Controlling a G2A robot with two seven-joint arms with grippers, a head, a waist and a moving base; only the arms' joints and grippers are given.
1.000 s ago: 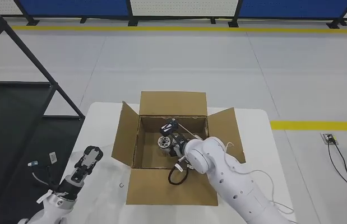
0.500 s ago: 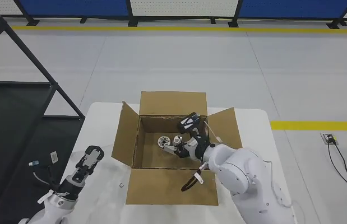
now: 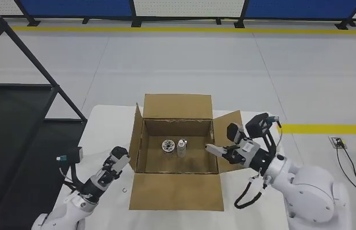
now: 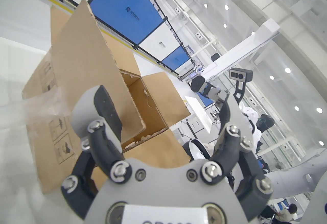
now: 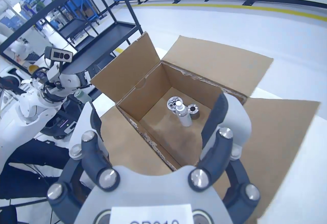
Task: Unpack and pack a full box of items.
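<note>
An open cardboard box (image 3: 178,190) stands mid-table. On its floor lie a round metal disc (image 3: 167,145) and a white bottle (image 3: 181,148). The right wrist view shows the disc (image 5: 174,103), the bottle (image 5: 182,114) and a small metal cylinder (image 5: 193,110). My right gripper (image 3: 215,150) hangs over the box's right wall, open and empty (image 5: 161,112). My left gripper (image 3: 119,156) sits outside the box at its left flap (image 3: 135,138), open (image 4: 166,107). That flap (image 4: 84,56) stands just beside one finger (image 4: 104,105).
The white table (image 3: 103,126) has free room on either side of the box. A small ring (image 3: 125,190) lies near the front flap. A black rack (image 3: 28,86) stands left of the table. A black cable loop (image 3: 247,195) hangs from the right arm.
My right arm has drawn out of the box to its right side, empty. My left gripper has moved in to the left flap, which now stands more upright.
</note>
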